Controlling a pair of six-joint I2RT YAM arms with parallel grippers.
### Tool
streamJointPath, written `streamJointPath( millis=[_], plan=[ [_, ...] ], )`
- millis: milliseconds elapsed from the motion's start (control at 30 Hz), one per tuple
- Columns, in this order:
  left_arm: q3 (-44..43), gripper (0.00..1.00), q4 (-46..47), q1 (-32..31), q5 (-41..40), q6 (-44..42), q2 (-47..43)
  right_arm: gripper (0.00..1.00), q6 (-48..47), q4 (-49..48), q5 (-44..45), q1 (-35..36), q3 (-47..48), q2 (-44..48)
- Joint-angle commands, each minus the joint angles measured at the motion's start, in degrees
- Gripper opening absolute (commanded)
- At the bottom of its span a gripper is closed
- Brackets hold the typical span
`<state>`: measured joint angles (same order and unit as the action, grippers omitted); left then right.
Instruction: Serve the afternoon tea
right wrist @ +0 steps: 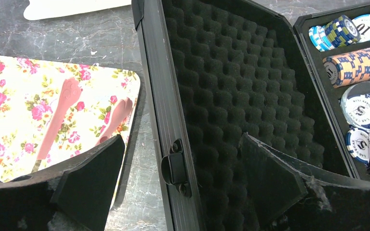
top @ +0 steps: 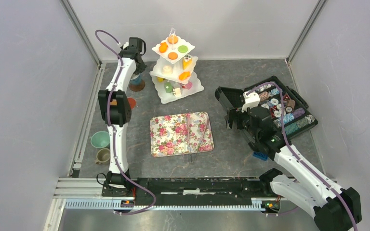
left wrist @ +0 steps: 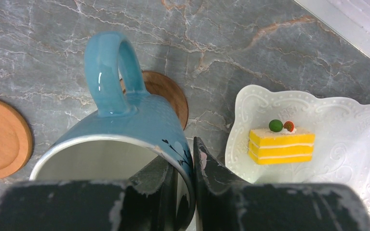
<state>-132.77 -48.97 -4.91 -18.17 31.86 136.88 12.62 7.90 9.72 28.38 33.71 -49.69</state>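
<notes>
Desk (top: pixel 231 82) of grey marble carries everything in the top view. At its eleven o'clock the left fingers (left wrist: pixel 212 168) are clenched on the rim of the teal cup (left wrist: pixel 125 130). One finger sits inside the mouth and the other presses the outer wall, at the rim's three o'clock in the wrist view, with the handle at twelve. The brown saucer (left wrist: pixel 168 94) lies just past the cup, partly hidden by it; whether the two touch cannot be told. The orange saucer (left wrist: pixel 2 137) lies apart at the cup's nine o'clock. At its three o'clock stands the white tiered stand (top: pixel 176 67), with a yellow cake slice (left wrist: pixel 281 144) on the lowest plate and small cakes (top: pixel 172 56) on the tiers above. A green cup (top: pixel 99 139) and a tan cup (top: pixel 103 155) stand at the desk's eight o'clock edge. The floral tray (top: pixel 181 134) lies at the centre. At three o'clock the right fingers (right wrist: pixel 91 178) are released wide, holding nothing, one on each side of the lid edge of the open black case (right wrist: pixel 231 96), which holds poker chips (right wrist: pixel 366 62). A blue brick (top: pixel 259 155) lies at the case's seven o'clock.
</notes>
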Motion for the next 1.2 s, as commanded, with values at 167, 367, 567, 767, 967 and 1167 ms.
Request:
streamJointPath(
  millis=[167,367,567,767,967,1167],
  plan=[
    [-4.0,0.14,5.8,0.6,-3.3,-3.4,1.2,0.98,-0.4,0.8,1.6,0.0,2.1,-0.1],
    [-3.3,0.14,5.6,0.6,-2.9,-3.3,1.7,0.98,0.0,0.7,1.4,0.0,1.9,-0.4],
    [-2.8,0.13,4.5,0.6,-3.3,-3.2,1.6,0.98,0.3,0.4,1.3,0.0,1.9,-0.9],
    [-1.2,0.13,4.5,0.7,-2.6,-2.3,1.5,0.98,0.5,-0.3,0.5,0.0,1.7,-1.5],
    [-0.8,0.17,4.5,1.1,-2.0,-1.5,1.7,0.98,0.5,-0.1,0.8,0.0,1.5,-1.2],
    [-0.8,0.21,4.4,1.3,-1.0,-0.6,2.2,0.98,0.7,-0.1,0.6,0.0,1.4,-1.2]
  ],
)
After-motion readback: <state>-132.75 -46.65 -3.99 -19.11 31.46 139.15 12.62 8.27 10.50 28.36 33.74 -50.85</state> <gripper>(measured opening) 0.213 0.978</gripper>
